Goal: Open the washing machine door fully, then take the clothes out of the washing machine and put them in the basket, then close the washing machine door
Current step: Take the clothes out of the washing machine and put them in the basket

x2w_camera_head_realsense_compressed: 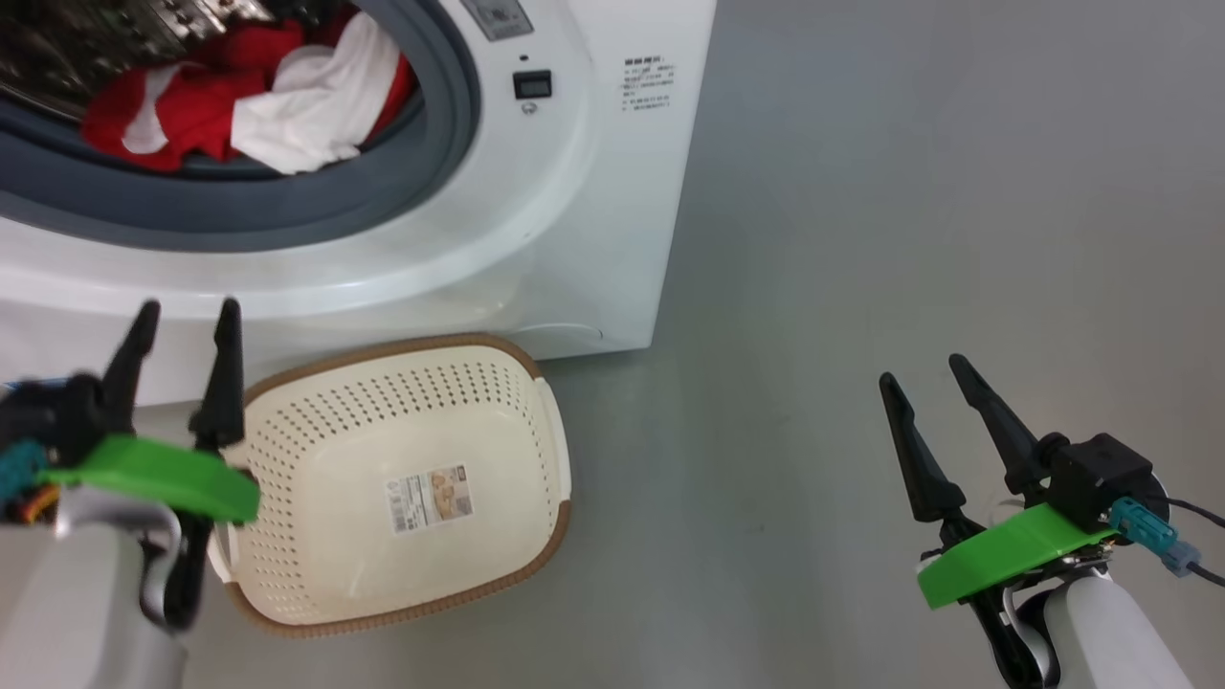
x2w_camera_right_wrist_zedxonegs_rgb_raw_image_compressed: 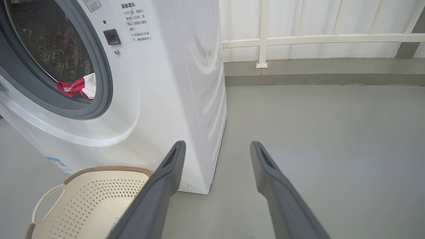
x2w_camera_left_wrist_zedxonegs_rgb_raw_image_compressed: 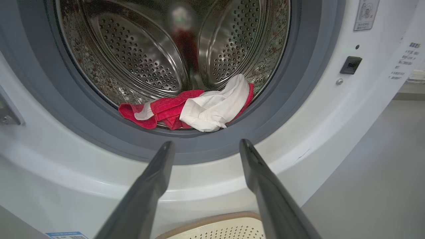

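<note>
Head view: the washing machine is filling the 11 o'clock part of the picture, its mouth standing uncovered. The clothes are lying in a red and white heap inside, against the grey gasket. The basket is sitting on the floor at 7 o'clock, just beside the machine's foot, with a paper label lying on its bottom and no garment in it. The left gripper is hanging at 8 o'clock, jaws spread and holding nothing, and the right gripper is hovering at 4 o'clock, well apart from the machine, likewise spread and holding nothing.

Left wrist view: the two dark fingers are pointing toward 12 o'clock at the heap, which is resting at the front lip of the steel drum. The basket rim is peeking in at 6 o'clock.

Right wrist view: the fingers are aiming at bare floor, with the machine at 10 o'clock and the basket at 7 o'clock.

I judge that the unloading step is just beginning. The next move is calling for the left arm to reach over the gasket, close on a fold of fabric and carry it down to the basket.

How far the door is swung I cannot tell. The back of the drum is blurring into reflections, so whether more laundry is lying deeper is hard to say. The machine's printed text is too small to read.
</note>
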